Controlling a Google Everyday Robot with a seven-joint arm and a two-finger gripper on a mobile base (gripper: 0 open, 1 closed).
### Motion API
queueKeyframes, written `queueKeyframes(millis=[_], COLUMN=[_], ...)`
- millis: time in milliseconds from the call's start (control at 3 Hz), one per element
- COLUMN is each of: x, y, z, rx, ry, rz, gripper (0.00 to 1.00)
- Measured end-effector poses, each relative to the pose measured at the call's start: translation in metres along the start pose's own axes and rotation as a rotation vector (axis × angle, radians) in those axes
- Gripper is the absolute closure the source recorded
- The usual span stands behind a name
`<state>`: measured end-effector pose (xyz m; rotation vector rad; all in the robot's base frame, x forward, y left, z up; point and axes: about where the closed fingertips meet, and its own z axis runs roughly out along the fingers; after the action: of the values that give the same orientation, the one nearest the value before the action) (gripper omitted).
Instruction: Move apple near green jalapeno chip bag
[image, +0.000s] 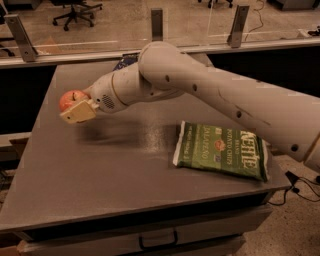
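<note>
The red-orange apple (70, 99) is held in my gripper (76, 106) above the left part of the grey table (100, 165). The gripper's tan fingers (79, 112) are shut on the apple, which hangs clear of the tabletop over its own shadow. The green jalapeno chip bag (222, 151) lies flat at the table's right front, white "Kettle" lettering facing up, well to the right of the apple. My white arm reaches in from the right, passing above the table's back half.
A dark blue chip bag (125, 62) peeks out behind my arm at the table's back. A glass barrier with metal posts (157, 24) runs behind the table. An office chair (75, 10) stands beyond it. A drawer handle (157, 241) is below the front edge.
</note>
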<state>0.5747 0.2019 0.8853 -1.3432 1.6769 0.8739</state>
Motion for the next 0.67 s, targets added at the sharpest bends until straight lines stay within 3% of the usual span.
queueKeyframes(millis=[667], x=[-0.004], y=[-0.006], z=[-0.149], rx=[0.236], ry=[0.023], rz=[-0.063], gripper=[1.00])
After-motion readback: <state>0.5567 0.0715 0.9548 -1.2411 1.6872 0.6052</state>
